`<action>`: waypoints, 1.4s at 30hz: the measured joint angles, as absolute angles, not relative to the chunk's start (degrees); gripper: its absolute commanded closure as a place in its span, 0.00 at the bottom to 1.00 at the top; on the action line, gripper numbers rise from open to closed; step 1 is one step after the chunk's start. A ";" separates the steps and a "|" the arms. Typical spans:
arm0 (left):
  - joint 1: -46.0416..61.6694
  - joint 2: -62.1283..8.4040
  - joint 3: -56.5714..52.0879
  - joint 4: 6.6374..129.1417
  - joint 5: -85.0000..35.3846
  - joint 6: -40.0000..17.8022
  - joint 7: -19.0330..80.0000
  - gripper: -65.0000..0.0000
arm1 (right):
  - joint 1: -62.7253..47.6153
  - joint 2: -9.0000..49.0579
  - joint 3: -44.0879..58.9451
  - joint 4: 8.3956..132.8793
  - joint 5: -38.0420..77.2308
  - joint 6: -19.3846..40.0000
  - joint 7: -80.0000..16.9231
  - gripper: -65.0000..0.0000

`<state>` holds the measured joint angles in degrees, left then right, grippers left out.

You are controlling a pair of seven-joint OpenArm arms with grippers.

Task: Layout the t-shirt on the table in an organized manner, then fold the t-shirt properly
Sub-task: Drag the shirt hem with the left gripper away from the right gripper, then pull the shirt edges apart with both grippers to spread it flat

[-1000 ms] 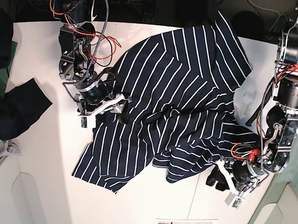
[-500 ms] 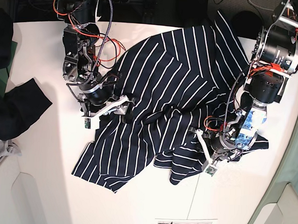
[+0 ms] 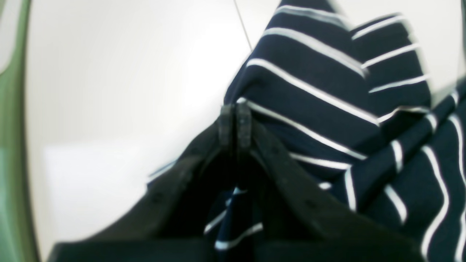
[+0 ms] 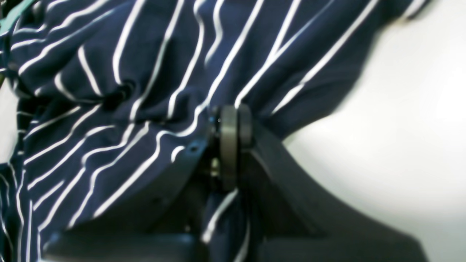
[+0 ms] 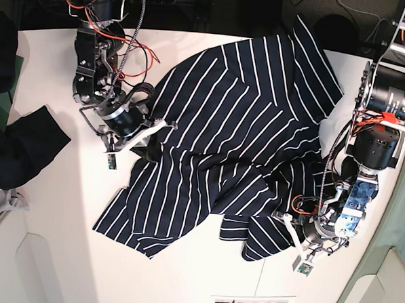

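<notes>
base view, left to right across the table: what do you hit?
Plain dark garment → right gripper shut on the t-shirt → t-shirt → left gripper shut on its lower edge.

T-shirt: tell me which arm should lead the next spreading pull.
Probably left. The left gripper is shut on the t-shirt at the bunched, folded-over end near the table edge. The right gripper is also shut on it, but the cloth there lies fairly flat.
</notes>
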<state>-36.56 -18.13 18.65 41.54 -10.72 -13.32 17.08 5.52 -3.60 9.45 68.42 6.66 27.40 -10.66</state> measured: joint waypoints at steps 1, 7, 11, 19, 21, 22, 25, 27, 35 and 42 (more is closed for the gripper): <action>-36.99 -18.13 18.65 41.56 -10.87 -13.34 17.41 1.00 | 4.08 -3.20 9.45 70.91 6.66 27.35 -10.70 1.00; -39.03 -18.55 18.68 41.54 -10.74 -12.99 17.43 1.00 | -4.25 -1.58 9.47 83.66 6.81 27.59 -12.25 1.00; -41.50 -18.76 18.68 41.56 -10.70 -11.14 17.08 1.00 | -7.68 0.23 9.30 87.66 7.42 27.62 -12.25 1.00; -42.26 -18.61 18.68 41.56 -11.33 -14.94 20.62 0.67 | -10.46 0.99 10.11 88.88 8.19 27.38 -12.27 0.91; -42.24 -18.63 18.68 41.56 -11.88 -15.05 23.38 0.65 | -10.46 0.95 10.11 88.90 9.85 26.94 -12.27 0.65; -42.24 -18.74 18.70 41.56 -12.01 -15.09 24.38 0.65 | -10.48 0.95 10.11 88.95 10.15 26.85 -12.27 0.55; -42.24 -20.10 18.70 41.76 -14.94 -15.18 25.47 0.65 | -10.37 0.97 11.03 89.06 11.77 26.70 -10.52 0.47; -42.26 -22.20 18.72 42.11 -18.41 -16.86 25.41 0.65 | -9.63 0.95 12.29 89.03 12.19 26.65 -10.39 0.47; -40.53 -30.61 18.70 42.37 -29.56 -25.17 28.42 0.65 | 0.45 0.97 16.12 86.89 10.46 20.75 -11.31 0.47; -34.92 -32.40 18.68 42.37 -32.49 -26.00 29.04 0.65 | 10.59 1.08 15.88 70.89 9.30 20.03 -12.08 0.47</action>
